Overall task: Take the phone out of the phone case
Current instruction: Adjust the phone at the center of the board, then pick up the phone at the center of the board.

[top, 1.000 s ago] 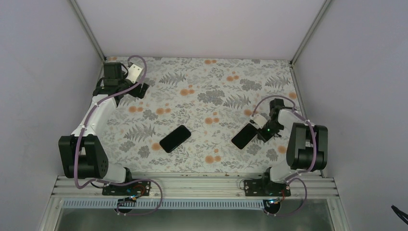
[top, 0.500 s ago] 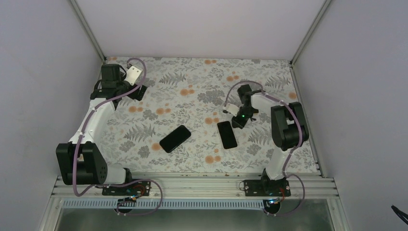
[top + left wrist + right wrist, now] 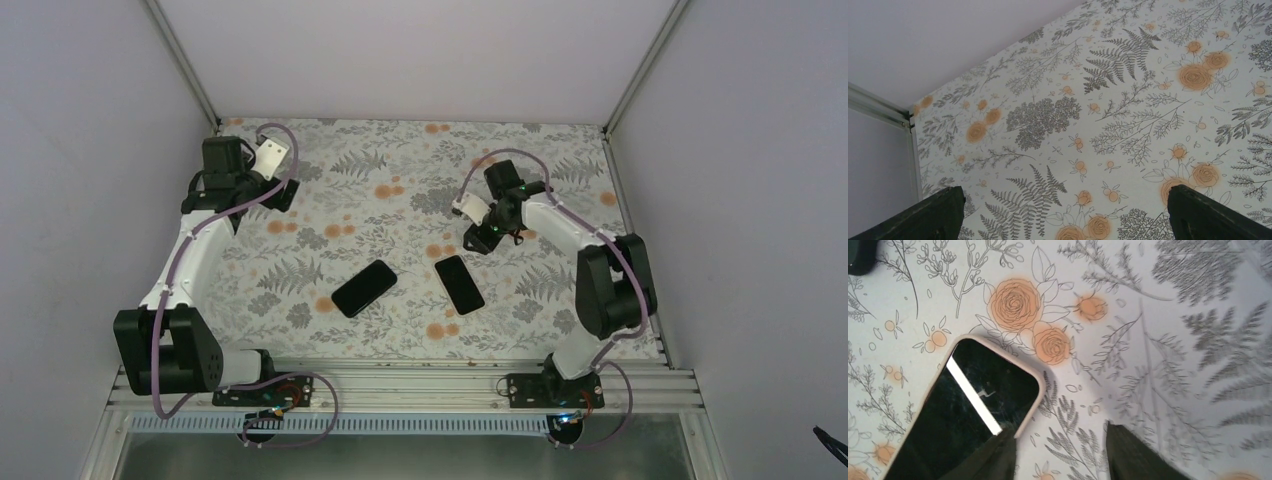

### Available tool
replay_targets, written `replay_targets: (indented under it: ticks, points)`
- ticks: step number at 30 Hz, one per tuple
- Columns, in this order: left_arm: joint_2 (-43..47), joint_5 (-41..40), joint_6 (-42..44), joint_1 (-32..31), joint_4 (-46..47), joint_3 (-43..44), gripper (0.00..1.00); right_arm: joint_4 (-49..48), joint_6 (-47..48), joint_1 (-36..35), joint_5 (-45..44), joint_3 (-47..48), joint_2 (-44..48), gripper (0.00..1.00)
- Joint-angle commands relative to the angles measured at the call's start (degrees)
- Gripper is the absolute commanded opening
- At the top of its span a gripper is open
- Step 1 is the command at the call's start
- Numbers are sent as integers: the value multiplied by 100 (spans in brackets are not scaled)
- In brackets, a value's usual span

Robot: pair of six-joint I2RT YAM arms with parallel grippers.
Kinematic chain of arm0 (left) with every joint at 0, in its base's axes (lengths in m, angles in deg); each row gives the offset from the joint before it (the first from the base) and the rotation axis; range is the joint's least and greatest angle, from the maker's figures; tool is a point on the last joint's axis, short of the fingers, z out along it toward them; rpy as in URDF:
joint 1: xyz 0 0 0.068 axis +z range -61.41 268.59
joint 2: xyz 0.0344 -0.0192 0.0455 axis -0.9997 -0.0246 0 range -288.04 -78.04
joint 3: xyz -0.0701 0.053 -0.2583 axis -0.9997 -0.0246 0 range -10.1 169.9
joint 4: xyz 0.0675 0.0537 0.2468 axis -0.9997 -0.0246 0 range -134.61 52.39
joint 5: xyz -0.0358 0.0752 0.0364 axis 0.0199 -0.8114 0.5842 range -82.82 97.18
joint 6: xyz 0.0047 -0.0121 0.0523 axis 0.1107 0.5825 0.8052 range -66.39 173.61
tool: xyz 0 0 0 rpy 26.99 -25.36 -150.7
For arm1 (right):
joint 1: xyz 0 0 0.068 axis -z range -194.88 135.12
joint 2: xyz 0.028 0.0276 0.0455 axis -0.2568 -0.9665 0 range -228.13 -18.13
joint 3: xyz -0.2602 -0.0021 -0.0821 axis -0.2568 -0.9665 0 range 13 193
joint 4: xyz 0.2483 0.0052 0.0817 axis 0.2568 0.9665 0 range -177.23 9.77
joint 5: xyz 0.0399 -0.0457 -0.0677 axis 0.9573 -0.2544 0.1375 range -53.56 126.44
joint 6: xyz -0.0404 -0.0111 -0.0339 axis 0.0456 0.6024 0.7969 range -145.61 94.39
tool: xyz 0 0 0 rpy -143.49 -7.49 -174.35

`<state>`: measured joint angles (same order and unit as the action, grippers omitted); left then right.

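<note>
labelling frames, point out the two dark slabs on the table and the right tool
left slab (image 3: 364, 288): top view, its middle
right slab (image 3: 459, 284): top view, its middle
right tool (image 3: 1060, 430): right wrist view, between its fingertips

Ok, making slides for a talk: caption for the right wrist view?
Open right claw by a corner of a glossy dark, pale-rimmed handset lying on the floral table.

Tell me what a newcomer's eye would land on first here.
The fern-and-orange-rose patterned tablecloth fills the scene, and two dark flat rectangles stand out mid-table: a glossy black phone ringed by a pale rim and, to its left, a plain black rectangular slab. The right gripper hangs open just beyond the rimmed phone's far end, while the left gripper is open at the far-left corner.
</note>
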<state>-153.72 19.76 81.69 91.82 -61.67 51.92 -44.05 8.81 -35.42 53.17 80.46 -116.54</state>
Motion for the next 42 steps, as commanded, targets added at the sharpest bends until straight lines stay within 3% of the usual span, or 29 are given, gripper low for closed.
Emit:
replay_targets:
  ticks: [1,2,4,7,12,19,22,25,30,42]
  points:
    - [45,60,19,73,140,-22,100,10,-1420,-34,-241,34,267,58]
    - [33,48,3,85,155,-36,100,-24,-1725,-134,-241,-60,269,66]
    - [-17,18,-33,97,186,-36,100,-323,-2237,-591,-613,-420,607,72]
    - [-104,-1,-85,107,145,31,100,-917,-3394,-1445,-2155,-900,872,83]
    - [-59,35,-152,124,130,-7,100,-817,-4001,-1952,-2455,-774,563,86]
    - [118,-61,-48,138,67,-214,100,-1068,-4009,-2156,-3142,-1245,702,90]
    - [119,-20,-21,168,25,-221,100,-806,-3942,-2168,-2882,-1266,773,90]
    - [97,111,-32,176,-34,-175,100,-765,-3823,-2201,-2500,-1384,879,100]
    - [92,254,-36,178,-144,-72,100,-360,-3657,-2226,-1708,-1038,822,100]
    - [157,383,49,214,-170,-206,100,-342,-3634,-2218,-1988,-1024,365,100]
